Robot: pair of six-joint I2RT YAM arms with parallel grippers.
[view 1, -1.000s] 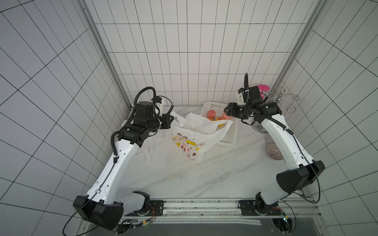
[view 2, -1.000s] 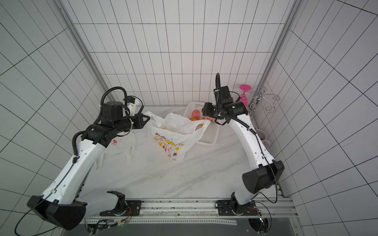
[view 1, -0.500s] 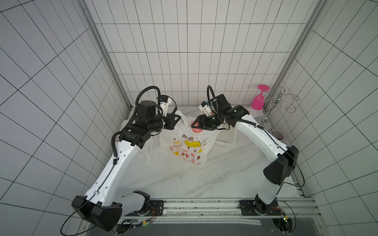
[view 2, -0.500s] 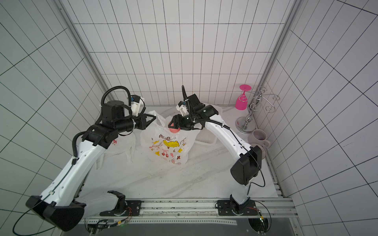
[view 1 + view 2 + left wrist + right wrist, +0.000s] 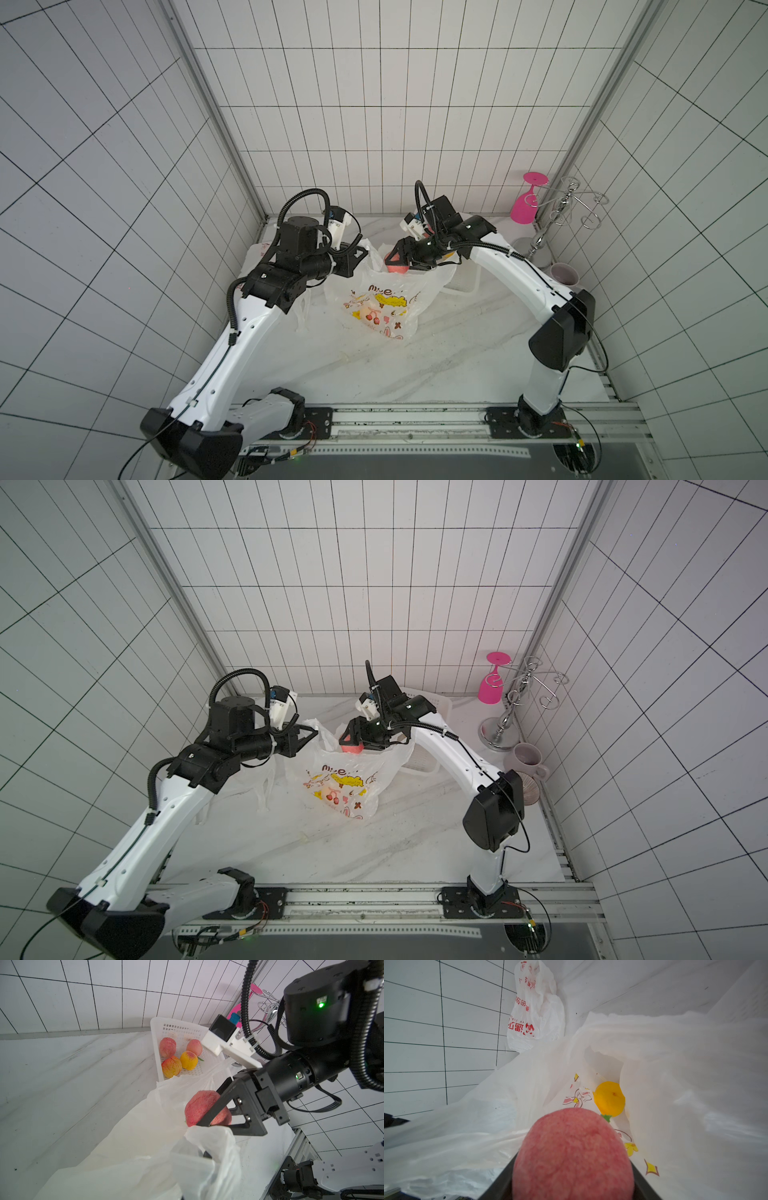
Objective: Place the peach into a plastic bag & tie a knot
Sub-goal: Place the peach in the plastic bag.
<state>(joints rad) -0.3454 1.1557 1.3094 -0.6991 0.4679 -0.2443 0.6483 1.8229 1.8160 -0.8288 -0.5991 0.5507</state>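
White and thin, the plastic bag (image 5: pixel 388 301) stands on the marble bench (image 5: pixel 436 357) just below the middle of the frame in both top views, its printed cartoon side facing you and its mouth open upward. Your left jaws are closed on the bag's rim at the left side of the mouth and hold that edge raised; in the left wrist view the film (image 5: pixel 135 1147) bunches over them so that the tips themselves are hidden. Your right jaws grip the peach (image 5: pixel 397 267), a pink-red one, from two sides and hold it at the open mouth, between the raised rims and clear of the bag's bottom. The right wrist view looks past that peach (image 5: pixel 572 1153) straight into the opening, where a yellow fruit (image 5: pixel 609 1098) lies down inside against the printed wall. Behind the bag, toward the right of the frame, the white basket (image 5: pixel 424 766) sits against the back wall, and the left wrist view shows four more peaches (image 5: pixel 178 1057) resting in it. A second bag (image 5: pixel 258 254) with red print lies crumpled at the left edge of the bench, partly under your left arm. In the right rear corner you have a pink glass (image 5: pixel 492 683) hanging upside down on a metal rack (image 5: pixel 509 717), with a mug (image 5: pixel 528 759) just in front of it.
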